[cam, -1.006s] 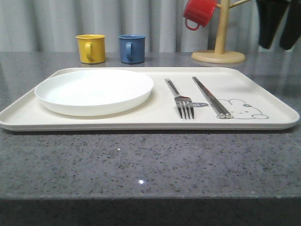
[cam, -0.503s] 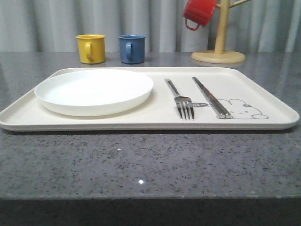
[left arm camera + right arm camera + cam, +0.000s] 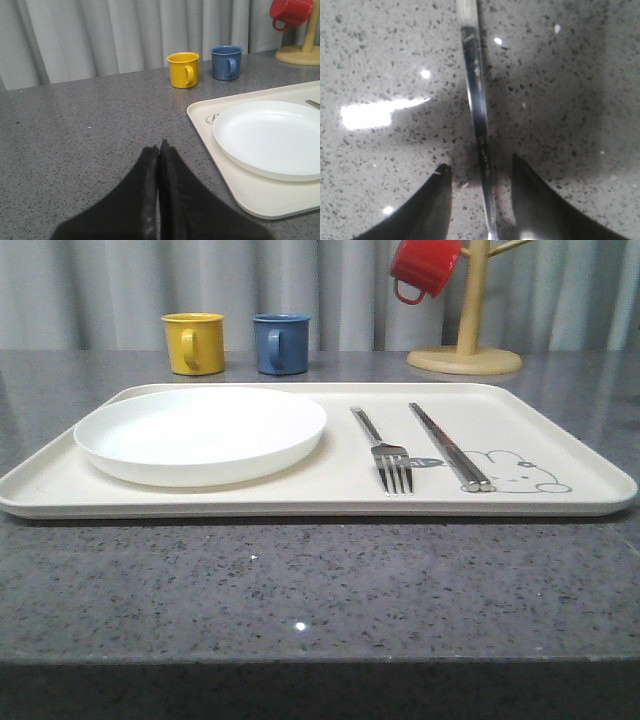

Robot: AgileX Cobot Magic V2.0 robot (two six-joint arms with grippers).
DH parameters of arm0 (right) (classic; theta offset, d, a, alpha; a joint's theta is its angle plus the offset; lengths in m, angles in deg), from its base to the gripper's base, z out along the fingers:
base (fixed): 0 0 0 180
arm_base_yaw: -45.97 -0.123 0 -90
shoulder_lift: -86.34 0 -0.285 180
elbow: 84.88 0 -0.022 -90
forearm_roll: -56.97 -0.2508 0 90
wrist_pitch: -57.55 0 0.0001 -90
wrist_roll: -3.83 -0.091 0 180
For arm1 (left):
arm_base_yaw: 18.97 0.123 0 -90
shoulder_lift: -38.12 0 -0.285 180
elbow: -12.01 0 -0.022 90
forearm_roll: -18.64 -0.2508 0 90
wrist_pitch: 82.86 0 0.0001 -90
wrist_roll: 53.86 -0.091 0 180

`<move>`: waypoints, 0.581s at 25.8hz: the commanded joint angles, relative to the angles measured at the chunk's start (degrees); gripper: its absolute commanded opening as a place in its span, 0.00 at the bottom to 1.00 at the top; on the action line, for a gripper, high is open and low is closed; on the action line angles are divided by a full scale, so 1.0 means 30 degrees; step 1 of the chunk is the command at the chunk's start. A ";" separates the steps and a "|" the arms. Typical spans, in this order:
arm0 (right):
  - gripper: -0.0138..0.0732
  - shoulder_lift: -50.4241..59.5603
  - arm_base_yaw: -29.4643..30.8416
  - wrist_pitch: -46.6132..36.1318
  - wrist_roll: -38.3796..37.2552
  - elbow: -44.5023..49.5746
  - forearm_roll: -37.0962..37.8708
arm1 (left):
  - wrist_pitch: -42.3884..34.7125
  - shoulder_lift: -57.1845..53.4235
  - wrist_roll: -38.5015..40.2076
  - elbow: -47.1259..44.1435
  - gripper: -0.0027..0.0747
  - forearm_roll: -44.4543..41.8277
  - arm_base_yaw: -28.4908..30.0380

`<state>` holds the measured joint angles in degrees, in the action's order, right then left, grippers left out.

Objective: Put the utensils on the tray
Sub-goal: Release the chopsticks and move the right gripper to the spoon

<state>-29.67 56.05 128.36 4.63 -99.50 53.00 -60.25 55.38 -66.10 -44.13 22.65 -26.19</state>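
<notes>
Right wrist view: right gripper [image 3: 479, 175] is hovering with fingers apart over the speckled counter [image 3: 560, 75], a slim metal utensil handle [image 3: 476, 100] lying between them, untouched. Left gripper [image 3: 159, 150] is resting with fingers pressed together, empty; beside it the tray [image 3: 250, 195] is carrying the white plate [image 3: 272, 137].

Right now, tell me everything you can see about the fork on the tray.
The fork is shiny silver metal with four tines and a slim, straight handle. It lies flat on the cream tray, tines toward the camera and handle pointing away. It sits between the white plate and the chopsticks, roughly parallel to the chopsticks and touching neither. No gripper is on it.
</notes>
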 commanded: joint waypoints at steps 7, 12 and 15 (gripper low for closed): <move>0.26 0.0474 0.0083 0.0601 0.0300 -0.0510 -0.0097 | -0.1567 0.0180 0.0153 0.0548 0.01 0.0189 0.0031; 0.10 0.0645 0.0083 0.0886 0.0282 -0.0510 -0.0097 | -0.1567 0.0180 0.0153 0.0548 0.01 0.0189 0.0031; 0.10 0.1198 0.0083 0.1315 -0.0028 -0.0510 -0.0097 | -0.1567 0.0180 0.0153 0.0548 0.01 0.0189 0.0031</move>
<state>-30.50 56.09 127.96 4.71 -99.63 53.17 -60.25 55.38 -66.10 -44.13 22.65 -26.19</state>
